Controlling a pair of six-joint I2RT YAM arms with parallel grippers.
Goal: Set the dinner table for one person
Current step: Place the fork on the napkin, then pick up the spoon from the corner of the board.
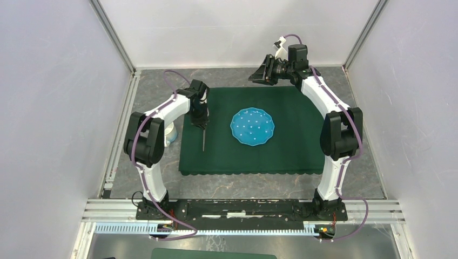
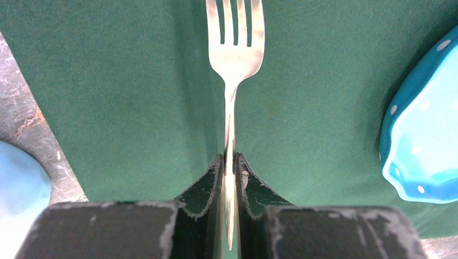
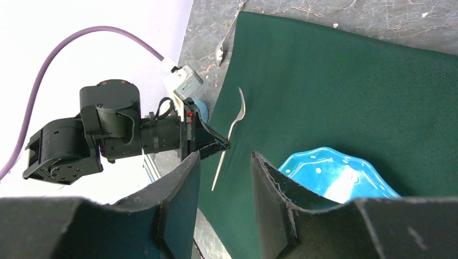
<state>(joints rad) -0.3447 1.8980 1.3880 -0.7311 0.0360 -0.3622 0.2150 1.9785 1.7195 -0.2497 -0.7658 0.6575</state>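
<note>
My left gripper (image 2: 233,159) is shut on the handle of a silver fork (image 2: 235,54), whose tines point away from the wrist. The fork (image 1: 203,141) is low over the left part of the dark green cloth (image 1: 291,151); whether it touches the cloth I cannot tell. To its right on the cloth lies a blue dotted plate (image 1: 252,127). The cloth is spread on the dark-grey dinner table (image 1: 243,186). At the back, my right gripper (image 1: 259,75) hangs high, open and holding nothing (image 3: 225,159). From there it looks down on the fork (image 3: 233,127) and plate (image 3: 335,172).
A pale blue cup (image 1: 170,135) stands on the table just left of the cloth, beside my left arm. A silver spoon (image 3: 222,48) lies on the grey stone by the cloth's edge. White walls with metal rails enclose the table on three sides.
</note>
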